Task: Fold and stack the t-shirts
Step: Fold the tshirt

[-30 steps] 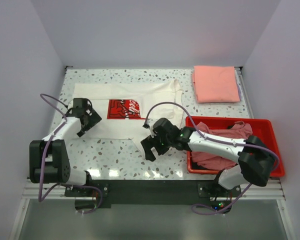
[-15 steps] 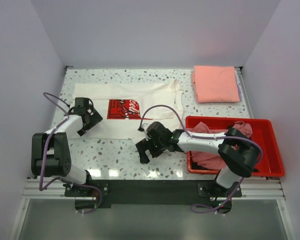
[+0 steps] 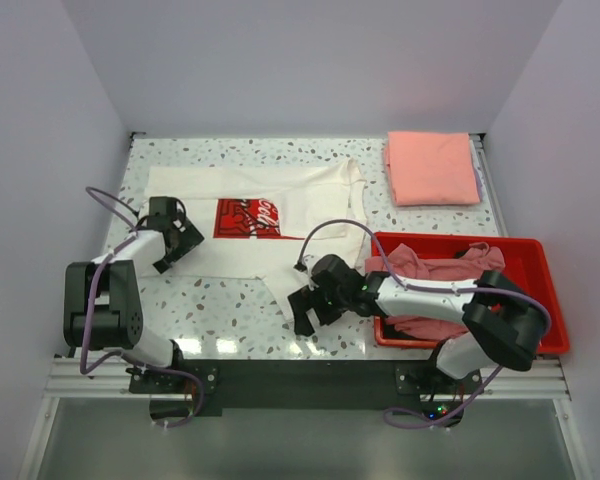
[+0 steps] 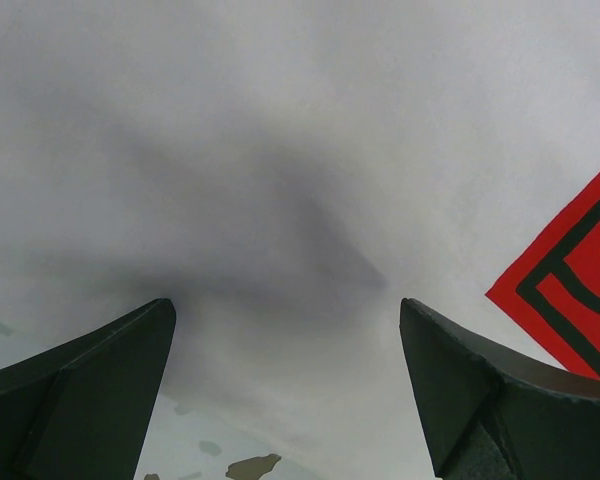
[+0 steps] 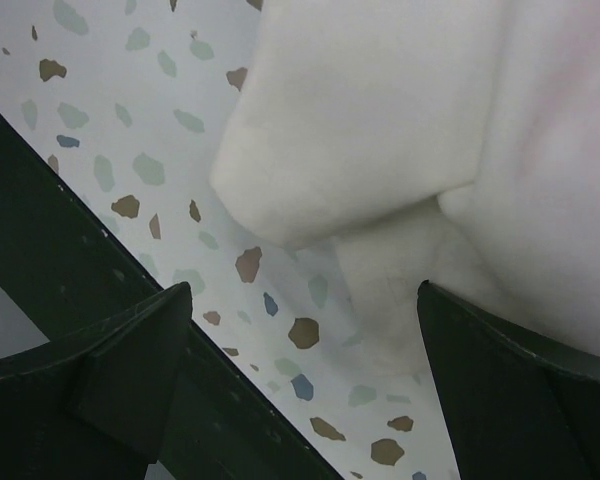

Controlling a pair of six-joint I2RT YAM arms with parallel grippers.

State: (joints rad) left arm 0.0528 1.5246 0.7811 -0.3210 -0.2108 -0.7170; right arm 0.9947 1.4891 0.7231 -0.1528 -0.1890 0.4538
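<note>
A white t-shirt [image 3: 300, 205] with a square red print [image 3: 248, 217] lies flat on the table. My left gripper [image 3: 178, 246] is open, close over its left part. In the left wrist view [image 4: 285, 310] there is white cloth [image 4: 300, 150] between the fingers and a corner of the print [image 4: 570, 270] at the right. My right gripper [image 3: 303, 312] is open and empty beside the shirt's near sleeve [image 3: 285, 288]. In the right wrist view [image 5: 305, 295] the sleeve [image 5: 380, 150] lies just ahead of the jaws. A folded salmon-pink shirt [image 3: 432, 168] lies at the back right. A dusty-pink shirt [image 3: 420, 268] lies in the bin over dark cloth.
A red plastic bin [image 3: 540, 300] stands at the right front, beside my right arm. The black front rail [image 5: 40, 240] runs along the table's near edge, just on the near side of the right gripper. Grey walls close in the left, back and right sides.
My right gripper swung left along the shirt's near edge, then came back right and closer to the front edge. The left gripper has hardly moved.
</note>
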